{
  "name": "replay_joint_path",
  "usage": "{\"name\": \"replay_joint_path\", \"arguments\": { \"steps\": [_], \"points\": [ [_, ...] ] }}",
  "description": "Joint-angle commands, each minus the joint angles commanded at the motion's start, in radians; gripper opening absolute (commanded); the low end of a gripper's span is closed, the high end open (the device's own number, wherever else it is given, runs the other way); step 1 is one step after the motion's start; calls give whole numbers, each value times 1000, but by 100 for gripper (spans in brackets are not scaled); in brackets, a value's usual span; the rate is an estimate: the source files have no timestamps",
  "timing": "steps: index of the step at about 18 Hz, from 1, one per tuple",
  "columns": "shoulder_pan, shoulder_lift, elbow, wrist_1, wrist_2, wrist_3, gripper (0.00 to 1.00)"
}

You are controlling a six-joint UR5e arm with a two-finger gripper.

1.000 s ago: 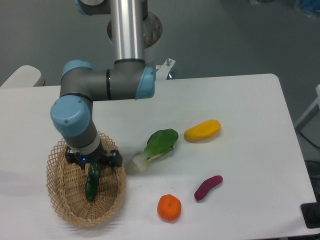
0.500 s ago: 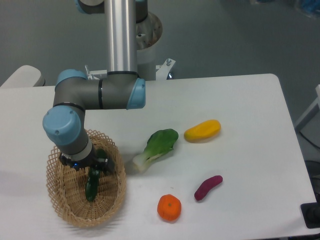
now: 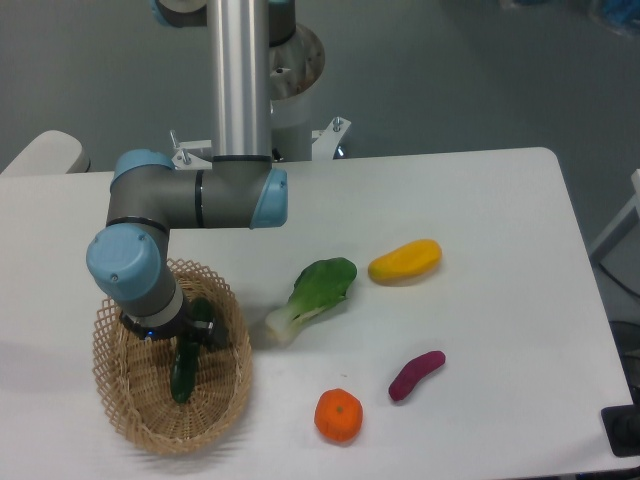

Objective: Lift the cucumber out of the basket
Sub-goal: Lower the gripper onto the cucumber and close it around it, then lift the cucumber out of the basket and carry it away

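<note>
The dark green cucumber (image 3: 184, 368) lies in the tan wicker basket (image 3: 120, 405) at the table's front left, its lower end toward the front rim. Its upper end (image 3: 203, 312) shows beside the wrist. My gripper (image 3: 176, 338) points down into the basket right over the cucumber's middle. Dark gripper parts show on both sides of the cucumber. The blue-capped wrist hides the fingertips, so I cannot see whether they are closed on it.
A light green bok choy (image 3: 315, 293) lies just right of the basket. A yellow vegetable (image 3: 405, 261), a purple sweet potato (image 3: 416, 375) and an orange (image 3: 338, 416) lie further right. The arm's column stands at the back left.
The wrist and gripper have moved left and down into the basket over the cucumber, then nearly stopped. The cucumber has not moved.
</note>
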Motion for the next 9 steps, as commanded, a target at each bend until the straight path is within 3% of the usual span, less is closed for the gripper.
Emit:
{"name": "replay_joint_path", "arguments": {
  "steps": [4, 7, 9],
  "points": [
    [0, -3, 3, 5, -2, 6, 40],
    [0, -2, 5, 5, -2, 21, 27],
    [0, -2, 8, 5, 0, 23, 24]
  ]
}}
